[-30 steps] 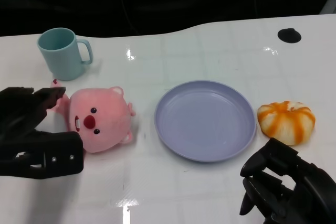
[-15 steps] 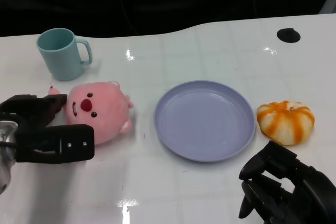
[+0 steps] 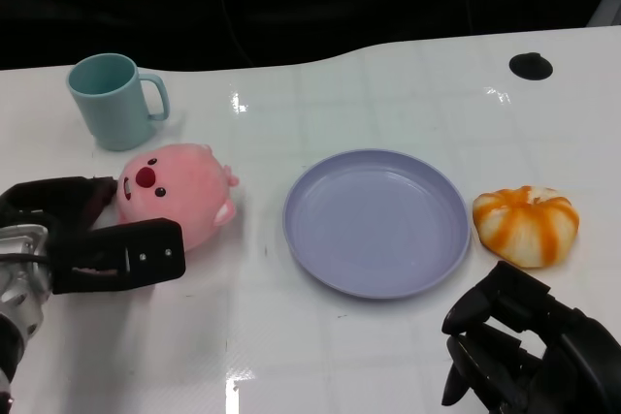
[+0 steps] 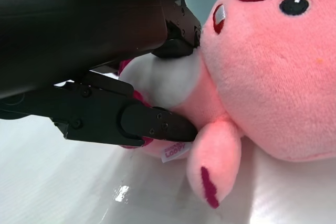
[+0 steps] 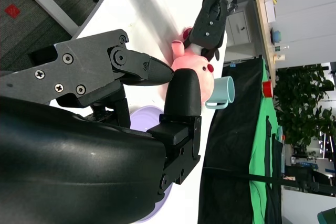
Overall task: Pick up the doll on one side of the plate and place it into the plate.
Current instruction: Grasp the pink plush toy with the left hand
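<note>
Left fingers close around the pink doll on the glossy white table.

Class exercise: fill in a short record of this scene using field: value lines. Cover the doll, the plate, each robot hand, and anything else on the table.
doll: pink plush doll, on the table left of the plate
plate: lilac plate, nothing in it
left hand: left hand is closing around the doll's body
right hand: right hand holds nothing, near the plate
other items: teal mug; orange-striped bun toy right of the plate
</note>
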